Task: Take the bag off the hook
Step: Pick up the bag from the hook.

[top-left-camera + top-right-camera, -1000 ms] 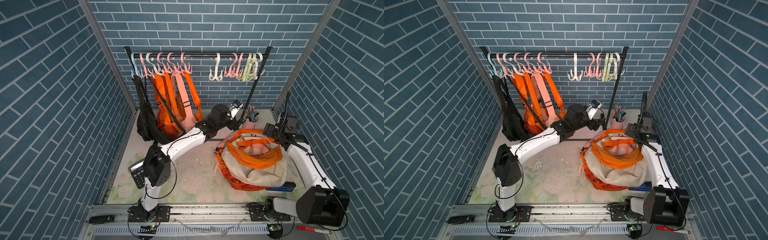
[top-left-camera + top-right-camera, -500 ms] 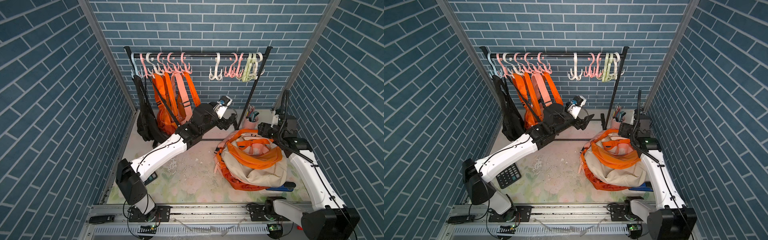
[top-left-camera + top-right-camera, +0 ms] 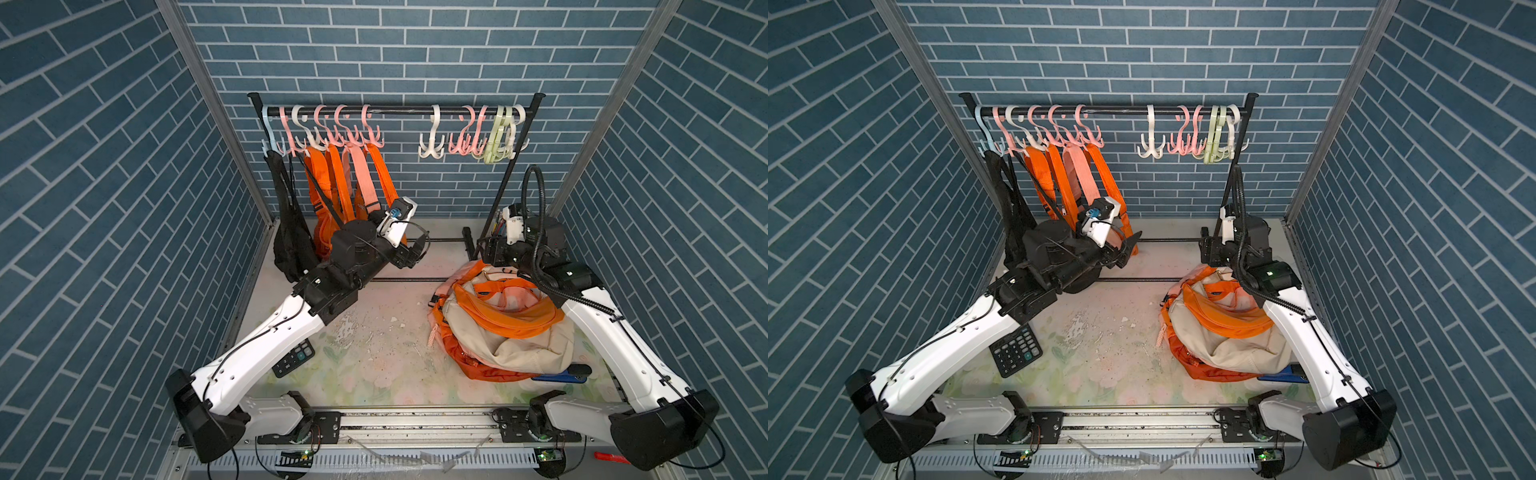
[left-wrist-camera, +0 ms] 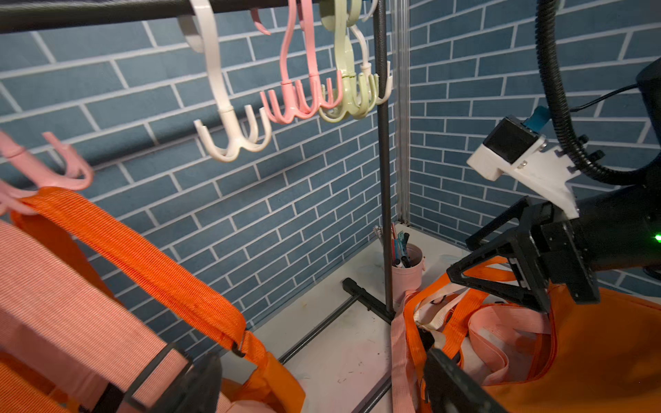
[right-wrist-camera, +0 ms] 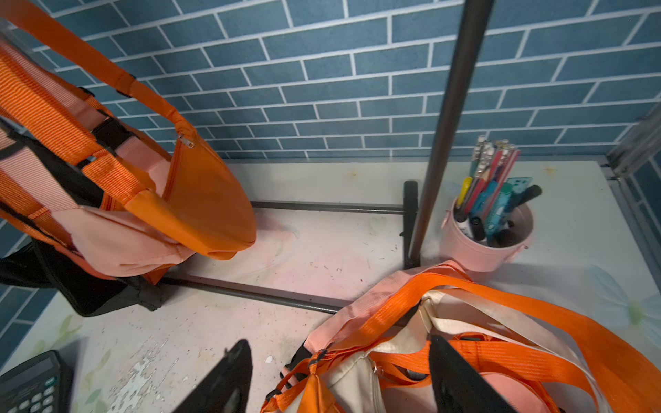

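Approach step. The orange bag (image 3: 325, 230) hangs from hooks (image 3: 371, 137) at the rail's (image 3: 407, 110) left end. Our left gripper (image 3: 417, 254) sits below the rail beside the bag, jaws wide and empty; the right gripper (image 3: 485, 253) is likewise wide. Next we clamp a strap (image 3: 384, 183) and lift it clear

The scene is being lit evenly from above in both top views; soft shadows are being cast on the table (image 3: 374, 340). In the wrist views, brick lines (image 5: 322, 93) are being bowed toward the edges, the bag (image 4: 71, 304) is being rendered soft, and the calculator (image 5: 28, 386) blurred.
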{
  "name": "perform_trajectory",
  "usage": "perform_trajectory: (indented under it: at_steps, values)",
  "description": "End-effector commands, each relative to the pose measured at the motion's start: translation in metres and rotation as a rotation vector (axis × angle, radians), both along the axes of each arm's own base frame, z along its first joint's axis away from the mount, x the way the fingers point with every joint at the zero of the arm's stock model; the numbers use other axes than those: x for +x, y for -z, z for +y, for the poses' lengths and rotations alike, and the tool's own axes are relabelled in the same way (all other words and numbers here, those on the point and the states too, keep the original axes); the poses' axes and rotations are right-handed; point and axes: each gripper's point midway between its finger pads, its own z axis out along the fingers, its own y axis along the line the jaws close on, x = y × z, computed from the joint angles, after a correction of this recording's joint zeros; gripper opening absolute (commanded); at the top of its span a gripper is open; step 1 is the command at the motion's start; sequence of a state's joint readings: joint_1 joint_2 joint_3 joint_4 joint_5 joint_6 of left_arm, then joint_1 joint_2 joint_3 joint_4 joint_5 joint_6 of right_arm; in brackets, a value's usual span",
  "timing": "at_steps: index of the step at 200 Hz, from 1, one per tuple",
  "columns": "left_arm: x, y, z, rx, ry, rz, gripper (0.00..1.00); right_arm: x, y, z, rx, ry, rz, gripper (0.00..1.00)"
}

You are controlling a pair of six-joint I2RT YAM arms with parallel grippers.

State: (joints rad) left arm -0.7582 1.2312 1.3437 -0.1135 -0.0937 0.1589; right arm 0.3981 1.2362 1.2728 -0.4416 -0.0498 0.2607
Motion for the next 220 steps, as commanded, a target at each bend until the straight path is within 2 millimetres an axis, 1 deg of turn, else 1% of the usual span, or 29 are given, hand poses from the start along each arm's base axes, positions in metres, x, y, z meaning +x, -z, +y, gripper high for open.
perform_trajectory:
  at_steps: [1, 17, 30, 57, 81, 109, 156, 169, 220]
  values:
    - [-0.006, 0.006, 0.022, 0.037, -0.050, -0.010, 0.89, 0.004, -0.022, 0.027, 0.005, -0.087, -0.061, 0.76]
    - [-0.011, 0.020, 0.031, 0.072, -0.072, -0.002, 0.89, 0.005, -0.028, 0.040, -0.014, -0.113, -0.071, 0.76]
    - [-0.015, 0.028, 0.043, 0.081, -0.102, -0.009, 0.89, 0.006, -0.034, 0.049, -0.025, -0.131, -0.083, 0.77]
    - [-0.027, 0.034, 0.069, 0.039, -0.150, -0.011, 0.90, 0.010, -0.042, 0.062, -0.032, -0.152, -0.094, 0.77]
    - [-0.035, 0.042, 0.079, 0.023, -0.160, -0.007, 0.90, 0.014, -0.050, 0.075, -0.026, -0.174, -0.106, 0.77]
    - [-0.042, 0.049, 0.088, 0.009, -0.170, -0.003, 0.90, 0.016, -0.058, 0.090, -0.046, -0.202, -0.121, 0.77]
    - [-0.052, 0.056, 0.093, -0.024, -0.159, 0.007, 0.91, 0.023, -0.071, 0.111, -0.063, -0.236, -0.154, 0.77]
    - [-0.054, 0.058, 0.094, -0.029, -0.158, 0.008, 0.92, 0.026, -0.071, 0.118, -0.072, -0.249, -0.153, 0.77]
    - [-0.060, 0.052, 0.102, -0.051, -0.166, -0.012, 0.93, 0.040, -0.080, 0.144, -0.077, -0.290, -0.163, 0.77]
